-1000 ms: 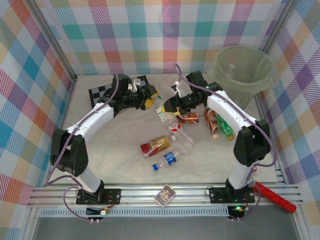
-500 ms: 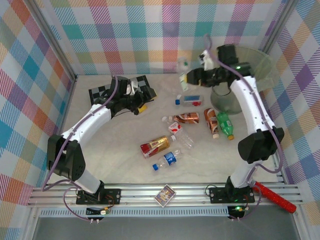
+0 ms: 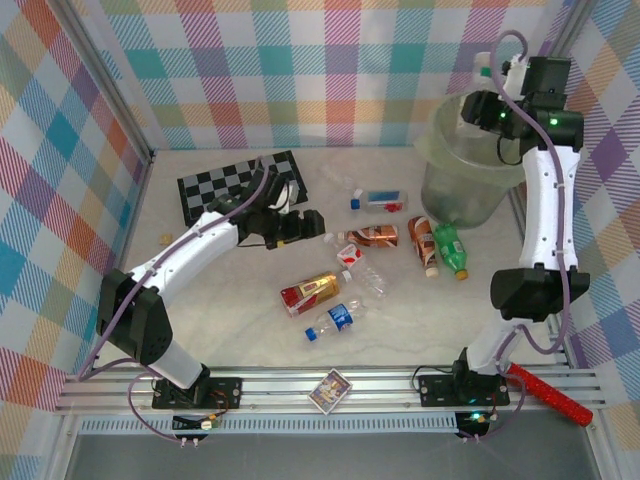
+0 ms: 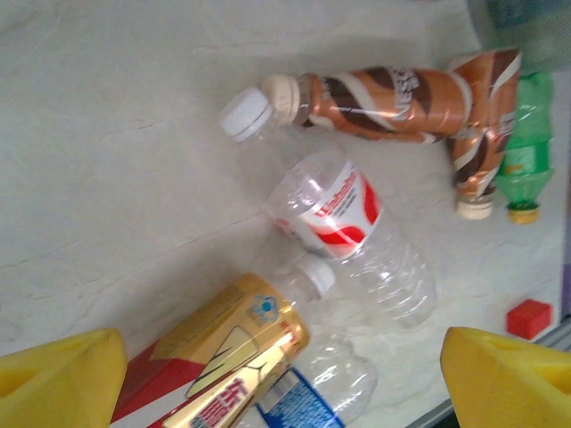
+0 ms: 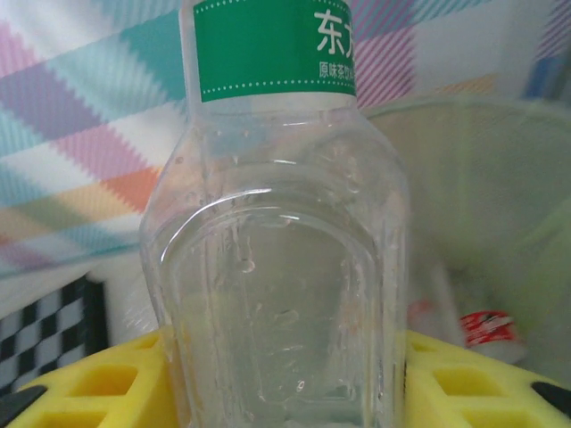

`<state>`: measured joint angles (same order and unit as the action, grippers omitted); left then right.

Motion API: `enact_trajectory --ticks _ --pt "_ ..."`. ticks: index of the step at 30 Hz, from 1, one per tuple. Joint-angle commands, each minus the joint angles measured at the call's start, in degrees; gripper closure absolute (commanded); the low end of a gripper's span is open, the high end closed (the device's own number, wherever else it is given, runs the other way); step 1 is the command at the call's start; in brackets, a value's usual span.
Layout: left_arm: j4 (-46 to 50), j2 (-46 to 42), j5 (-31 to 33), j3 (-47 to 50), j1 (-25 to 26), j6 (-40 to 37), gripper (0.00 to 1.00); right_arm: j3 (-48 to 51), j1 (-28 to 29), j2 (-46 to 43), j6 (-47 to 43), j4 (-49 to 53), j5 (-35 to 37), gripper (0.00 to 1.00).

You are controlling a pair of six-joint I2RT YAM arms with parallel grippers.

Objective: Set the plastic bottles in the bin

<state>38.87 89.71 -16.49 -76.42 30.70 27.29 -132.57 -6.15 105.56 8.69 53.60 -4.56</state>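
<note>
A clear green-labelled bottle (image 5: pixel 277 223) is clenched between the right fingers (image 5: pixel 98 388) just above the rim of the bin (image 3: pixel 460 185). The left fingers (image 4: pixel 62 379) are spread wide (nothing held) left of the bin, over the loose bottles (image 3: pixel 375 235) lying on the bench (image 3: pixel 230 290).

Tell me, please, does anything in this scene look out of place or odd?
Yes. A small colourful card box lies on the metal rail at the near edge, not on the table. A red cylinder lies at the near right corner. Neither belongs with the bottles.
</note>
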Motion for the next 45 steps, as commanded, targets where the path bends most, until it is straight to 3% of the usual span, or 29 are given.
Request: enact_trajectory --ticks 1,6,14,21,37,45 --pt "4.9 -0.5 3.2 -1.0 2.0 -4.9 0.1 -5.4 -0.4 4.6 -1.9 0.5 7.9 0.57" --pt "6.3 0.0 3.4 -0.1 3.9 -6.7 0.1 -12.3 -2.2 11.5 -2.8 5.1 10.4 0.57" --pt "7.6 1.1 4.8 1.4 6.0 -8.5 0.09 -11.0 -4.5 15.5 -2.4 7.6 6.3 0.54" --pt "6.9 2.9 4.7 1.7 7.5 -9.5 0.09 -8.9 -4.6 16.6 -3.1 9.0 6.2 0.3" --pt "8.9 5.8 6.1 1.1 9.9 -14.1 0.04 -11.8 -5.7 13.3 -1.9 11.0 1.0 0.01" --pt "11.0 7.5 7.3 1.9 10.4 -19.1 0.02 -7.1 -5.7 6.7 1.4 13.6 -3.3 0.01"
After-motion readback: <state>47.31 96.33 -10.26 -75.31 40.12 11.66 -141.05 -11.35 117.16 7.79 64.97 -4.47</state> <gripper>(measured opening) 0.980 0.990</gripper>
